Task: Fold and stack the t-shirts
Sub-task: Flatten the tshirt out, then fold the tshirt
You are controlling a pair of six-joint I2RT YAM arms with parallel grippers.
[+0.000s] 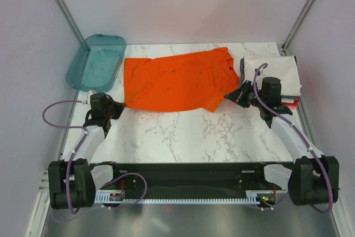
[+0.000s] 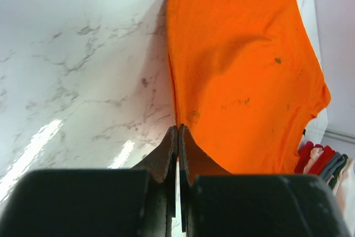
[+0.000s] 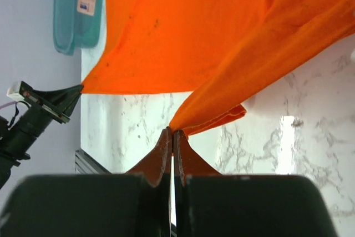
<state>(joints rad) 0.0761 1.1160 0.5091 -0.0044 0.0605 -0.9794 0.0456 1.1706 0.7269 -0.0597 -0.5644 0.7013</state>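
- The orange t-shirt lies spread across the far half of the marble table, with its long side running left to right. The cloth is rumpled and dotted with a few dark specks.
- The left gripper is down at the shirt's near-left corner, clenched tight. Its own camera shows the fingertips pressed together right on the hem. The right wrist view shows that corner drawn to a point at their tip, so it is pinching the orange cloth.
- The right gripper is over at the near-right end by the sleeve, clamped on a fold of the same shirt. From its camera the cloth rises in a peak straight out of the closed fingertips, with a small flap hanging just beside them.
- Between the two pinch points, the near hem runs in a fairly straight line above the marble.
- The folded shirts sit stacked at the far-right corner, just beside the right arm's wrist. A white one is on top, with red and grey edges peeking out below.
- The teal tray is at the far-left corner, just beside the shirt's far-left end.
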